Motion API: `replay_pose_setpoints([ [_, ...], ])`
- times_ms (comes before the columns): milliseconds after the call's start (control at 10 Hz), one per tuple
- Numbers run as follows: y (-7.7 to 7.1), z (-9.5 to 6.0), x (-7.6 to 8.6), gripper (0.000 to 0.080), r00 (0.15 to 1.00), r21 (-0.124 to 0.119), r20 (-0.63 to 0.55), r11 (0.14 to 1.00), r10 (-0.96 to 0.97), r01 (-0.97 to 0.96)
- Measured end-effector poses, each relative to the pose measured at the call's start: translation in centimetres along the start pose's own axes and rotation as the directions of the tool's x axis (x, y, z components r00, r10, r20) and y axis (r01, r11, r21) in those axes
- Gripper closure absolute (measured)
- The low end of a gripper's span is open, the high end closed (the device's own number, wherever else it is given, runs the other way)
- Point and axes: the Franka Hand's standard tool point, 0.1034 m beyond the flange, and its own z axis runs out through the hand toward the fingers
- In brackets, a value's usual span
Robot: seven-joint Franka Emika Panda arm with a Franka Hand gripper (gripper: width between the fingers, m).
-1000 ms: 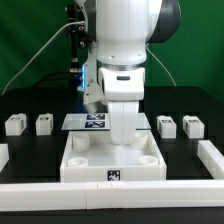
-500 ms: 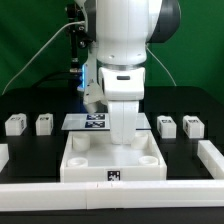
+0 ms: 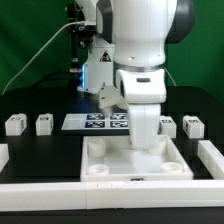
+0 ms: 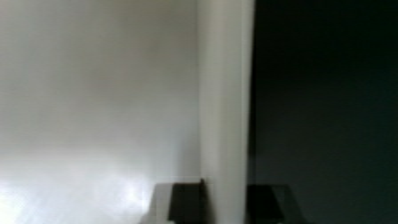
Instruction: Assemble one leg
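Note:
Four small white legs with marker tags stand on the black table: two at the exterior view's left (image 3: 14, 124) (image 3: 44, 123) and two at its right, one (image 3: 167, 125) partly behind my arm and one (image 3: 193, 126) free. My gripper (image 3: 147, 138) is down on the far rim of the large white tray-like piece (image 3: 110, 168). In the wrist view the gripper (image 4: 226, 192) has its two dark fingers (image 4: 183, 205) on either side of the tray's white rim wall (image 4: 226, 100), shut on it. None of the legs is held.
The marker board (image 3: 100, 122) lies behind the tray. White rails run along the front edge (image 3: 50, 192) and at the exterior view's right (image 3: 211, 155). A dark stand with cables (image 3: 82, 60) rises at the back.
My arm and the tray-like piece have moved together toward the exterior view's right. The legs and the marker board have not moved.

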Motion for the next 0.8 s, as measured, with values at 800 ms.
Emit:
replay_pose_setpoints([
  [800,1.1,-0.2,3.6,0.0722,0.999,-0.015,-0.021,0.999,0.044,-0.044],
])
